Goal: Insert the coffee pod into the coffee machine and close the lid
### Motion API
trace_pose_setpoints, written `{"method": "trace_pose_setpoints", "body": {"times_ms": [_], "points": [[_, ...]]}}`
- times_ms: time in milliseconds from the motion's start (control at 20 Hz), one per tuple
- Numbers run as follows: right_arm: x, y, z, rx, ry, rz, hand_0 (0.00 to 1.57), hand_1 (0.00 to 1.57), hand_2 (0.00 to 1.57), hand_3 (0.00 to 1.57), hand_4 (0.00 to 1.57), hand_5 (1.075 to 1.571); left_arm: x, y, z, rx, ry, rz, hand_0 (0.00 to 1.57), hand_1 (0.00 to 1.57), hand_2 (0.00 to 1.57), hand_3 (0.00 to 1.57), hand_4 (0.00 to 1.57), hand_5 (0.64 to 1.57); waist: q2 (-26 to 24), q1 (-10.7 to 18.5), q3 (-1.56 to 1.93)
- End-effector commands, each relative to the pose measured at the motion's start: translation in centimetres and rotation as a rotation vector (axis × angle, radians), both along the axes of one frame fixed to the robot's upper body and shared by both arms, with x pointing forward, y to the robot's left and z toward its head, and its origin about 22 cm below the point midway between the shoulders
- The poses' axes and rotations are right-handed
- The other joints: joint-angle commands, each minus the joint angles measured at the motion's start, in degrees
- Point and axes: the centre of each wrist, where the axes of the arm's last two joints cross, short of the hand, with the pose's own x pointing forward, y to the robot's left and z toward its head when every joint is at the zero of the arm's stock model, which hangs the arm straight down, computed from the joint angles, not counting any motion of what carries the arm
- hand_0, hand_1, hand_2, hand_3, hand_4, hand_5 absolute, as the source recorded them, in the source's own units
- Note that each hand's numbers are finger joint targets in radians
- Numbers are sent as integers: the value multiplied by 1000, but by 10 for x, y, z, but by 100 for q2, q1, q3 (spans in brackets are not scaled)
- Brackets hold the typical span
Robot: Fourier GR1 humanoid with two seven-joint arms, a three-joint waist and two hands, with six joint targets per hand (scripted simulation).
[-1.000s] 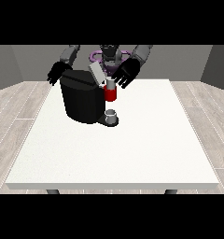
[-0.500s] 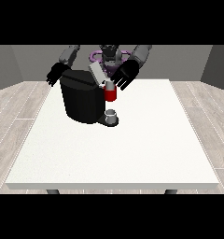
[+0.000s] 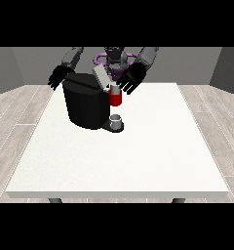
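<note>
- A black coffee machine (image 3: 87, 105) is set on the white table (image 3: 119, 161), close to the far edge and nearer the far corner at the view's left.
- Its grey lid (image 3: 101, 77) is seen raised and tilted over the top of the machine.
- A red front part (image 3: 115, 98) is fixed on the machine's side toward the view's right, above a small grey cup (image 3: 117, 120) that rests on the machine's base.
- The coffee pod cannot be made out.
- The hand at the view's right (image 3: 132, 78) is held just beside the lid and above the red part, with its fingers spread apart and nothing clasped.
- The hand at the view's left (image 3: 58, 77) is held at the machine's far upper corner, fingers likewise spread apart.
</note>
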Motion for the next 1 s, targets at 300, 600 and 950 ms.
{"method": "trace_pose_setpoints", "body": {"times_ms": [300, 600, 950], "points": [[-8, -3, -2, -16, 15, 21, 0, 0, 0, 0, 364, 1571, -1, 4, -16, 26, -5, 36, 1129, 1129, 1167, 1028, 443, 1571, 29, -205, -3], [0, -11, -4, -1, -17, -22, 0, 0, 0, 0, 408, 1571, -1, 9, 19, 45, -26, -7, 1056, 1056, 1108, 937, 393, 1571, 122, 0, -1], [-9, 21, 4, -6, -22, 9, 0, 0, 0, 0, 458, 1571, -1, 18, -9, 45, -21, 29, 1066, 1066, 1115, 928, 371, 1571, 49, -133, -5]]}}
